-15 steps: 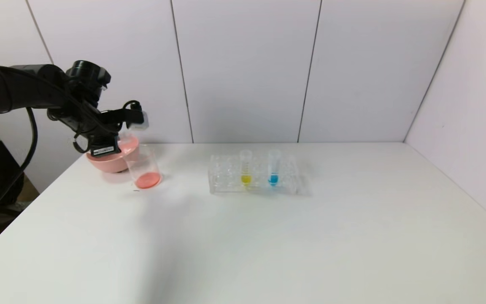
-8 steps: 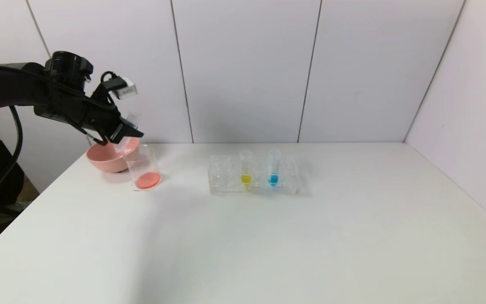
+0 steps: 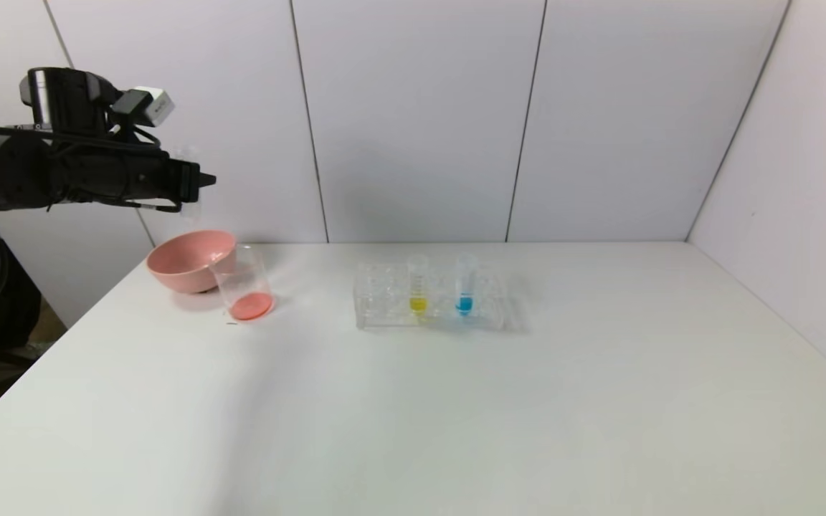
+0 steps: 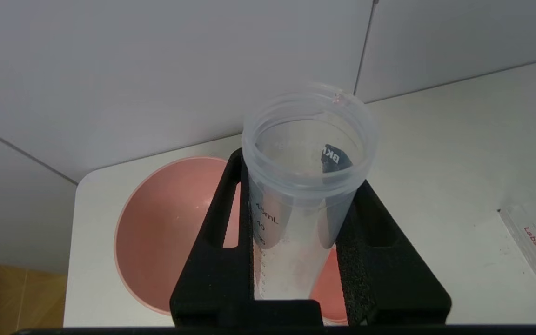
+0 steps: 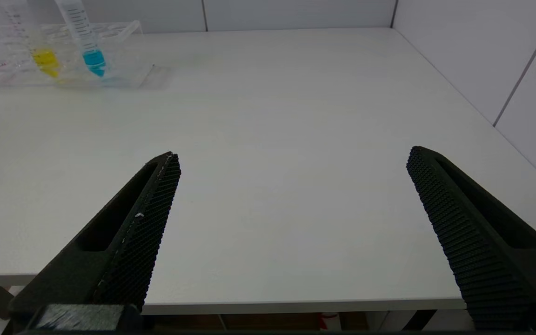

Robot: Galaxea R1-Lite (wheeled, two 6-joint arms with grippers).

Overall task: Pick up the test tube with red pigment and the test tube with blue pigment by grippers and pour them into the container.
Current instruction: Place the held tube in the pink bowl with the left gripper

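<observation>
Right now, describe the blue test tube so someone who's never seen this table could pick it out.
Find the clear rack in the middle of the white table. Two tubes stand upright in it; the test tube with blue pigment is the robot's-right one, bright blue at its tip, while its neighbour holds yellow.

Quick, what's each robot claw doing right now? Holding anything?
Left gripper: shut on the emptied test tube, held up above the pink bowl.
Right gripper: open, holding nothing.
</observation>
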